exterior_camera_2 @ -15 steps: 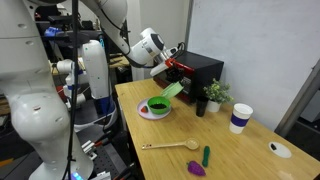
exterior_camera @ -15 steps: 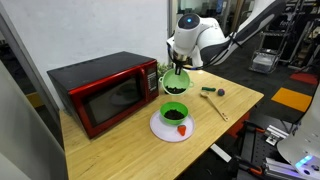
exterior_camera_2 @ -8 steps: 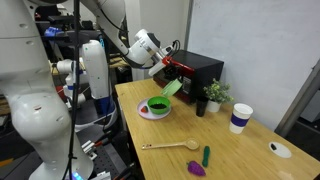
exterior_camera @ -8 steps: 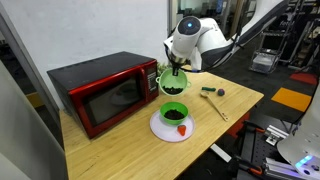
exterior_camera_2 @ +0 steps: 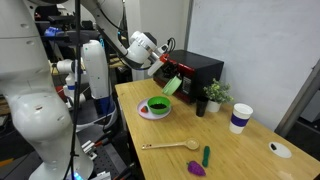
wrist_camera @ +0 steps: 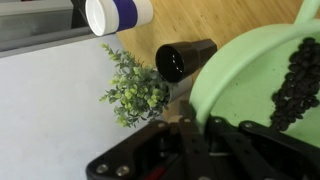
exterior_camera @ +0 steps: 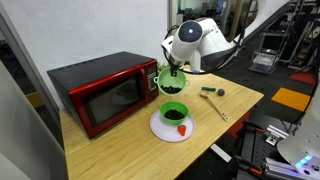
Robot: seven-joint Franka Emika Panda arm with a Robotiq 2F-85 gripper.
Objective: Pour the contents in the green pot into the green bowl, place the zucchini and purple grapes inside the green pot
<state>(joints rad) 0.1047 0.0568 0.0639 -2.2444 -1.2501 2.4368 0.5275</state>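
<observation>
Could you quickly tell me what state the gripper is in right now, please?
Gripper: closed, holding the tilted green pot by its rim.

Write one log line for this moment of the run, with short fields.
gripper: shut on green pot | green pot: tilted above green bowl | contents: in green pot | zucchini, purple grapes: on table

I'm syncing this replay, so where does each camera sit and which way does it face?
Exterior view: beside the table, facing the microwave; shows the arm and the gripper holding the green pot.
Exterior view: at the table's far end, looking along it over the wooden spoon; shows the arm.
Wrist view: on the wrist, looking past the gripper at the green pot and a plant.
All share the green pot.
</observation>
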